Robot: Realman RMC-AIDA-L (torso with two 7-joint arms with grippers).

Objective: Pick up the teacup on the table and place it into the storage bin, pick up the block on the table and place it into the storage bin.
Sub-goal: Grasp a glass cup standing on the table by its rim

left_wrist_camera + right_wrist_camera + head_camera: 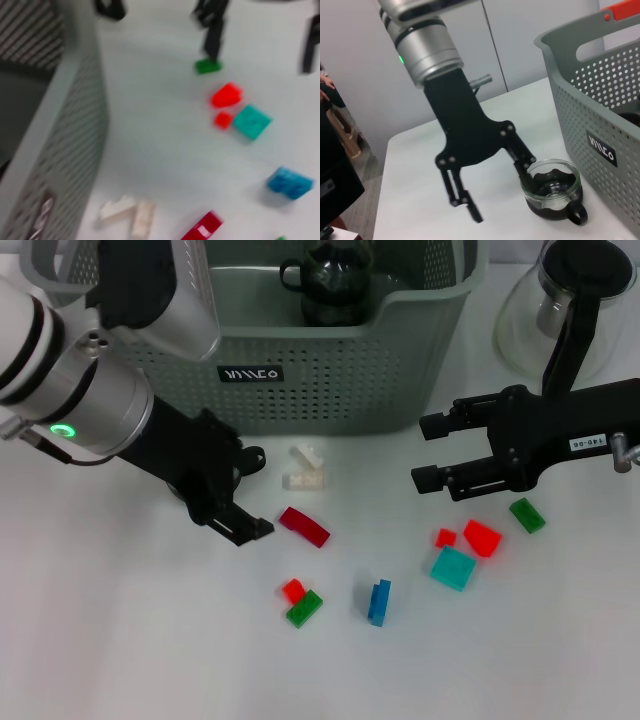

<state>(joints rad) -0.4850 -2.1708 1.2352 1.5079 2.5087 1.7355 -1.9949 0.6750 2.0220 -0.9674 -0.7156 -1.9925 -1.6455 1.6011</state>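
Bright, even light falls from overhead across the white table [120, 640], leaving only soft, short shadows under the small blocks in the middle of the head view and a faint grey patch beneath the left gripper [245, 525] at centre left. The glass coffee pot [560, 310] in the upper right corner shows pale glare on its curved wall. The head view is fairly crisp in the centre and softens toward its corners. The left wrist view is smeared throughout: the storage bin [60, 125] along its left side and the blocks at right have fuzzy edges. The right wrist view is sharper, with a mild sheen on the arm's metal cylinder at top.
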